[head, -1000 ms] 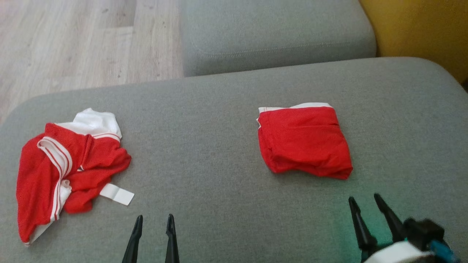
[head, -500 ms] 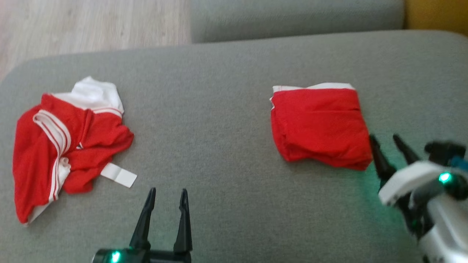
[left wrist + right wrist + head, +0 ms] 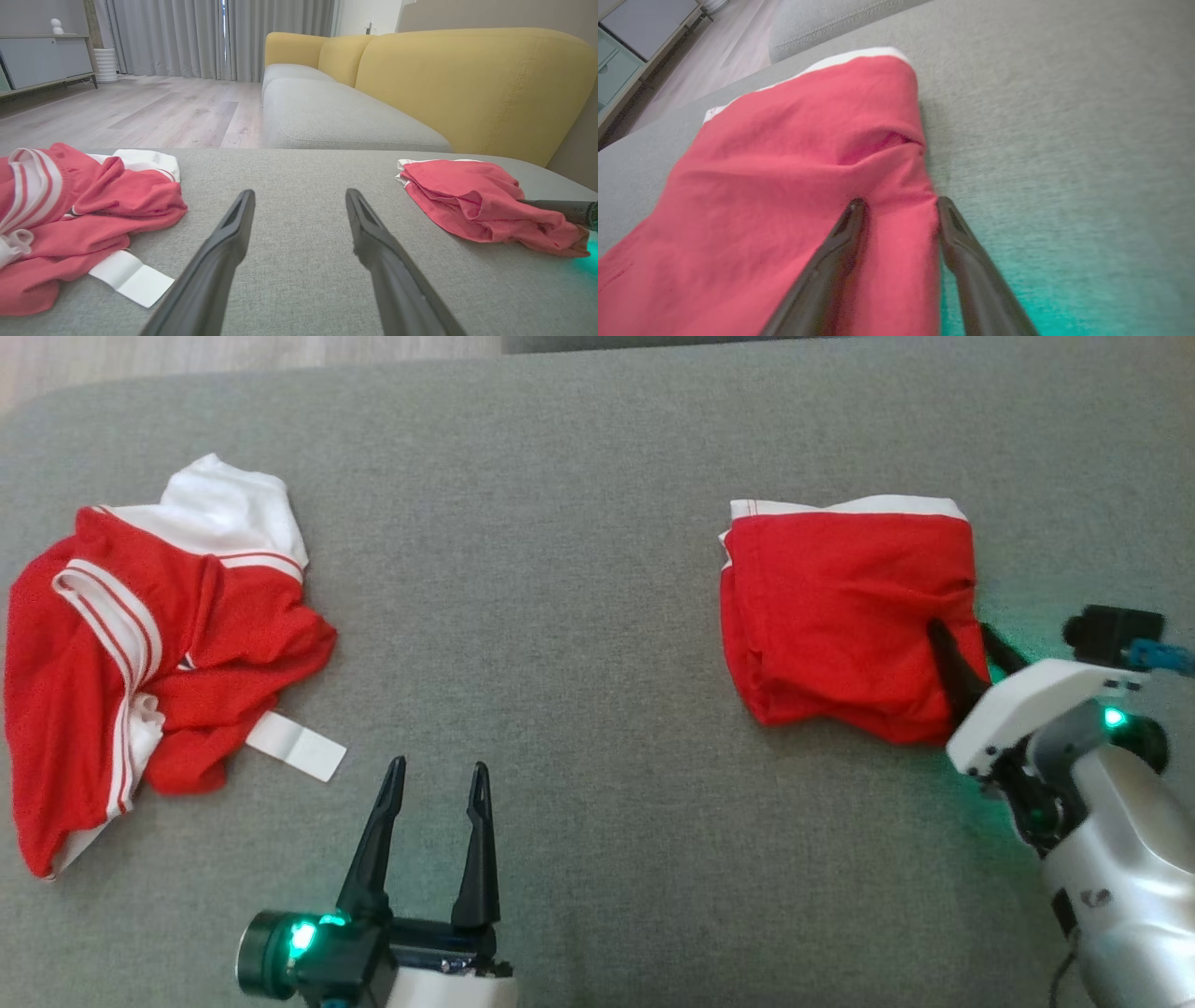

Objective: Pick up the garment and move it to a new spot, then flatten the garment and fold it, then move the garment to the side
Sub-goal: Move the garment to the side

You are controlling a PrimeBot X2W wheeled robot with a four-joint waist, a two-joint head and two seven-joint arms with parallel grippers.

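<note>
A folded red garment (image 3: 840, 616) with a white band along its far edge lies on the right of the grey cushion (image 3: 579, 569); it also appears in the left wrist view (image 3: 467, 196) and the right wrist view (image 3: 784, 163). My right gripper (image 3: 960, 633) is at its near right corner, open, with one finger on the cloth and the other beside the edge, so the hem sits between them (image 3: 900, 203). My left gripper (image 3: 439, 765) hovers open over bare cushion at the front middle (image 3: 300, 192), holding nothing.
A crumpled red and white garment (image 3: 140, 644) with a white label (image 3: 294, 747) lies at the left of the cushion. Beyond are a second grey seat cushion (image 3: 327, 112), yellow sofa backs (image 3: 467, 84) and wooden floor (image 3: 140, 112).
The head camera has tilted down. My right gripper has moved forward from in front of the folded garment to its near right corner, and its fingers now straddle the hem. The left gripper stays open.
</note>
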